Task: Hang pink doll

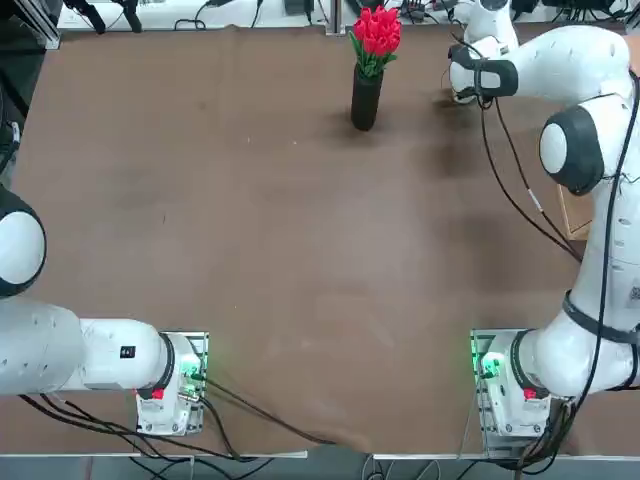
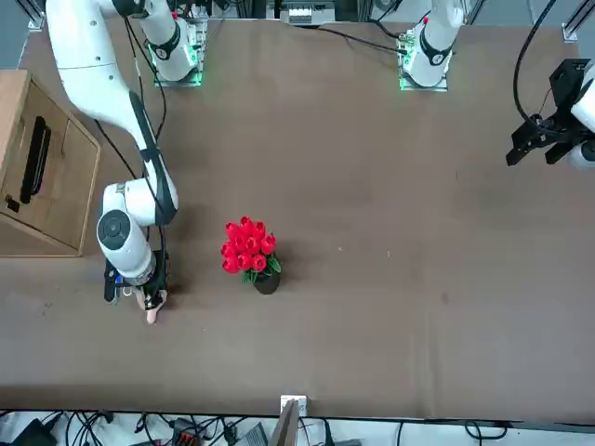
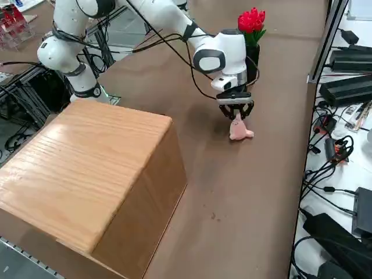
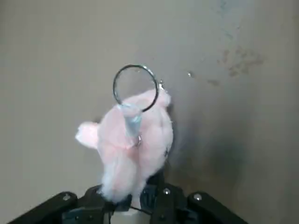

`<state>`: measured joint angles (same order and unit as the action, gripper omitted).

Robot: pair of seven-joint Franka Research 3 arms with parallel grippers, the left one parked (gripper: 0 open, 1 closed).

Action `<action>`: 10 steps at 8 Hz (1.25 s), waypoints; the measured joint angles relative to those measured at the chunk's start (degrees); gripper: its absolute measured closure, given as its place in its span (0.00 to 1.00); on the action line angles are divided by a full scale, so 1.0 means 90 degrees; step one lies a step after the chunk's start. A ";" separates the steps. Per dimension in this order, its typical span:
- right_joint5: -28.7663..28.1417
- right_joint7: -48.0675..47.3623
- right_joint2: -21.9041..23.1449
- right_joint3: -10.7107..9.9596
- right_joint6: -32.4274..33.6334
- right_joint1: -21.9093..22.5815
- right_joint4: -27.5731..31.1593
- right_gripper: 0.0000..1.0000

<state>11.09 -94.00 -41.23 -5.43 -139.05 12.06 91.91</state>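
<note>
The pink doll point(image 3: 238, 131) is a small pale plush lying on the brown table at its far right end, near the black vase. My right gripper point(image 3: 235, 113) stands straight down over it and is shut on the doll's near end. In the right wrist view the pink doll point(image 4: 135, 140) fills the middle, pinched at its lower end between my fingers, and a metal key ring point(image 4: 135, 87) sticks out of its top. From across the table only a bit of the doll point(image 2: 152, 309) shows under the gripper point(image 2: 149, 295). The overhead view hides the doll beneath my wrist.
A black vase with red tulips point(image 1: 368, 70) stands just left of my wrist in the overhead view. A large wooden box point(image 3: 87, 174) sits at the table's right side, with a dark handle point(image 2: 35, 160) on its face. Cables and power bricks lie beyond the far edge.
</note>
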 joint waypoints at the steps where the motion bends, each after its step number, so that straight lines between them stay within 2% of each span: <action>1: 0.0013 -0.0015 0.0143 -0.0041 0.0589 0.0028 -0.0071 0.88; 3: 0.0036 -0.0008 0.0795 -0.0294 0.1692 0.0014 -0.0159 0.88; 5: 0.0042 0.0208 0.1639 -0.0502 0.2438 -0.0245 -0.0057 0.88; 8: 0.0065 0.0353 0.2774 -0.0569 0.2515 -0.0666 0.0937 0.89; 10: 0.0092 0.0789 0.3154 -0.0598 0.2481 -0.0860 0.1309 0.89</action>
<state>11.92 -86.90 -12.85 -10.81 -116.72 4.31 103.68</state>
